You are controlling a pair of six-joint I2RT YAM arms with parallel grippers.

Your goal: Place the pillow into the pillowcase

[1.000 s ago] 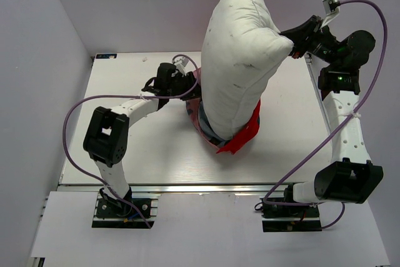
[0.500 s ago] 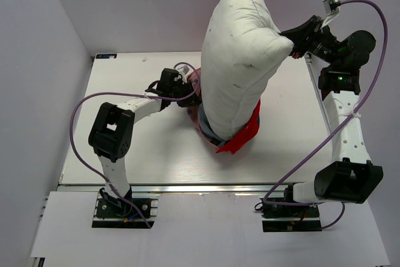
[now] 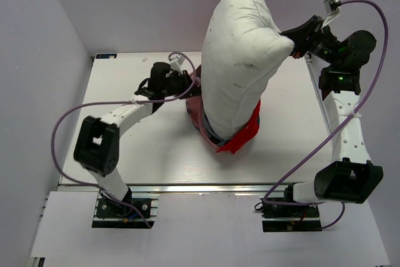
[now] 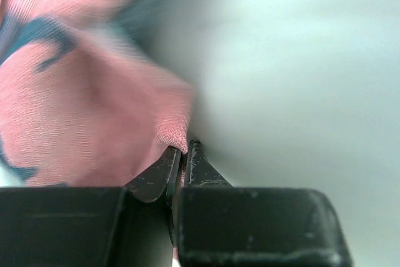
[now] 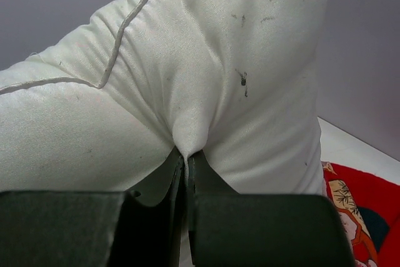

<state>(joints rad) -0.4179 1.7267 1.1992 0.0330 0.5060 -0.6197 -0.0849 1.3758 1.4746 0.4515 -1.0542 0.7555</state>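
1. From the top external view, you see the pillow (image 3: 240,60) standing on end in the middle of the table (image 3: 125,148). Its lower end is sunk into the bunched pillowcase (image 3: 247,132), and its upper corner rises toward 12 o'clock.
2. The pillowcase lies crumpled around the pillow's base. A red flap sticks out at about 5 o'clock and a pink rim shows at about 8 o'clock.
3. Your left gripper (image 3: 192,85) sits at 9 o'clock of the pillow, low and right at the pillowcase's pink edge. This view does not show how its jaws stand.
4. Your right gripper (image 3: 292,43) is at 3 o'clock of the pillow, raised well above the table, with its tip on the pillow's bulging right corner.
5. In the left wrist view, the left gripper (image 4: 182,151) has its jaws pressed almost together, pinching a pointed fold of the pillowcase (image 4: 94,110). The pink cloth with dark teal marks spreads away toward 10 o'clock, blurred.
6. In the right wrist view, the right gripper (image 5: 186,153) has its jaws squeezed together on a small tuck of the pillow (image 5: 206,60), which fills the frame above them.
7. The piped seam (image 5: 119,42) curves across at about 10 o'clock.
8. At 4 o'clock you see a patch of the red printed pillowcase (image 5: 356,217) lying on the table (image 5: 337,142).
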